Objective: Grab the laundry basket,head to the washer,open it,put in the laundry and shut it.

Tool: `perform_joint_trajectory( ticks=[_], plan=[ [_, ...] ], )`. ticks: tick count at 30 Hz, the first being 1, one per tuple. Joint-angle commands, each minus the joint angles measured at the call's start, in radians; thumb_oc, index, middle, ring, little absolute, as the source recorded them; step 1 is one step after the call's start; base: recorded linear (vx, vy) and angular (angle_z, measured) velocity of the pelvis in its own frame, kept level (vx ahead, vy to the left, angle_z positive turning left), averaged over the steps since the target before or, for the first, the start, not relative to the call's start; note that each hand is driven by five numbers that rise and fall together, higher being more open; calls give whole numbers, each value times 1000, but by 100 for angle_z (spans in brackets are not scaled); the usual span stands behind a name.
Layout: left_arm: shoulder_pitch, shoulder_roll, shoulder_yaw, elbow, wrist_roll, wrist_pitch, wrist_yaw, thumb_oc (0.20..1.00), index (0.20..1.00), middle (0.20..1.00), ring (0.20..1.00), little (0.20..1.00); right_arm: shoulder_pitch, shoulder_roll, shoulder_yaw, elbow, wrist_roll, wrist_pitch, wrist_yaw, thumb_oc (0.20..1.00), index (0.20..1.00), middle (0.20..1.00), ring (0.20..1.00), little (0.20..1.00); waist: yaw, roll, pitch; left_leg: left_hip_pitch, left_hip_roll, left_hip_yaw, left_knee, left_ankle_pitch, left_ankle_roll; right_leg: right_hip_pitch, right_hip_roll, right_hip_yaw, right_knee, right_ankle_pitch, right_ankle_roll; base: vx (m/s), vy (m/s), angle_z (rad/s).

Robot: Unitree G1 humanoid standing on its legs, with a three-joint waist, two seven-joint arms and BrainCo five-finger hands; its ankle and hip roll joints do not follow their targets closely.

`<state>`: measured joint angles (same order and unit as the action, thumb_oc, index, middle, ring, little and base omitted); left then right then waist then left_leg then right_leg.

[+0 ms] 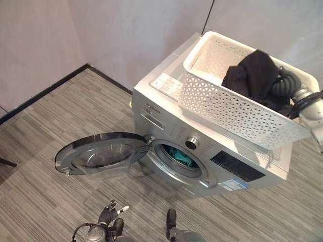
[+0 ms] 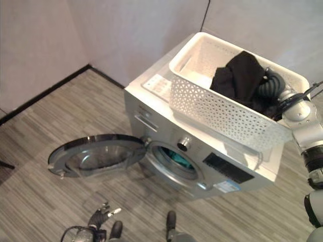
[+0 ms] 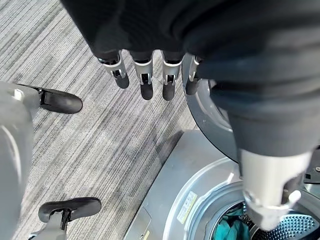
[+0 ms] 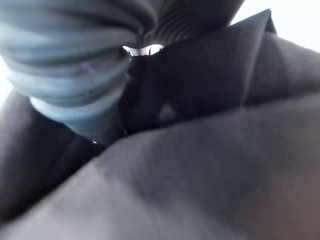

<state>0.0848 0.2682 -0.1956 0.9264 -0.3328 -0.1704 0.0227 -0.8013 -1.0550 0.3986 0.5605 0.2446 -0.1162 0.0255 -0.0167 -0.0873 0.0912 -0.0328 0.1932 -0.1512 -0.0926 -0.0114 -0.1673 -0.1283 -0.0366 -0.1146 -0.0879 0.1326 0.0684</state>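
White perforated laundry basket (image 1: 237, 108) sits on top of the washer (image 1: 202, 156), toward its right side, one end overhanging the right edge. Black garment (image 1: 252, 75) is heaped in the basket's right half, bunched up above the rim. Right hand (image 2: 270, 83) reaches into the basket from the right, dark ribbed cover pressed against the black cloth; fingers are buried in the fabric, so can't tell whether they're curled or straight. Right wrist view has dark cloth right up against the lens.

Silver-grey washer stands against the far wall. Round door (image 1: 103, 154) is swung fully open to the left, hanging upright on its side hinge. Teal cloth (image 1: 179, 156) is already inside the drum, seen through the opening.

Left hand (image 3: 145, 75) hangs low in front of the washer, near the open door, well apart from the basket. Fingers straight and relaxed, spread, holding nothing. Grey striped carpet (image 1: 40, 151) underneath.
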Motion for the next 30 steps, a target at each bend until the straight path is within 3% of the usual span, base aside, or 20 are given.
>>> perform_joint_trajectory(
  ticks=[1,10,13,15,16,18,19,23,25,30],
  plan=[
    [-28,17,-16,70,48,-17,16,1000,1000,1000,1000,1000,-64,43,-105,-2,54,-52,-84,200,200,200,200,200,17,-41,-46,108,-71,110,34,-96,117,-17,-63,66,64,-67,90,-5,108,-7],
    [-50,-15,-20,74,61,-10,41,1000,1000,1000,1000,1000,32,97,-300,-146,49,-62,-219,200,200,200,200,200,-7,-27,-57,134,-126,106,50,-134,156,-4,-118,79,76,-32,114,-32,127,-5],
    [-75,-38,-28,64,29,3,51,1000,1000,1000,1000,1000,123,176,-446,-306,160,-133,-284,200,200,200,200,200,-20,-29,-53,119,-161,113,104,-167,174,2,-147,85,74,-15,127,-43,184,-2],
    [-86,-43,-37,64,32,5,53,1000,1000,1000,1000,1000,156,195,-479,-360,183,-149,-287,200,200,200,200,200,-24,-32,-50,113,-171,115,125,-179,181,0,-155,90,76,-8,132,-64,162,-5],
    [-109,-54,-56,51,36,7,59,1000,1000,1000,1000,1000,215,238,-526,-488,216,-177,-299,200,200,200,200,200,-39,-37,-39,105,-190,128,150,-196,194,-10,-172,108,81,22,145,-117,220,-10],
    [-119,-55,-60,44,33,8,62,1000,1000,1000,1000,1000,244,261,-542,-550,220,-175,-301,200,200,200,200,200,-42,-44,-33,103,-201,141,153,-200,202,-21,-179,125,83,47,154,-129,186,-18],
    [-139,-66,-68,29,33,7,70,1000,1000,1000,1000,1000,264,293,-554,-662,206,-193,-302,200,200,200,200,200,-67,-43,-19,105,-214,169,148,-206,217,-49,-191,150,80,96,172,-115,142,-34],
    [-168,-75,-99,37,63,6,80,1000,1000,1000,1000,1000,275,358,-547,-760,202,-220,-319,200,200,200,200,200,-82,-41,5,115,-228,224,143,-205,233,-90,-202,173,78,160,184,-136,154,-60],
    [-201,-86,-115,58,115,11,95,1000,1000,1000,1000,1000,302,421,-548,-873,184,-241,-316,200,200,200,200,200,-92,-8,25,118,-213,271,143,-204,243,-95,-200,97,114,82,158,-192,142,-86],
    [-197,-87,-111,41,124,15,100,1000,1000,1000,1000,1000,336,504,-540,-972,175,-260,-308,200,200,200,200,200,-86,23,22,98,-191,319,124,-172,250,-69,-221,29,195,17,136,-137,18,-55]
  ],
)
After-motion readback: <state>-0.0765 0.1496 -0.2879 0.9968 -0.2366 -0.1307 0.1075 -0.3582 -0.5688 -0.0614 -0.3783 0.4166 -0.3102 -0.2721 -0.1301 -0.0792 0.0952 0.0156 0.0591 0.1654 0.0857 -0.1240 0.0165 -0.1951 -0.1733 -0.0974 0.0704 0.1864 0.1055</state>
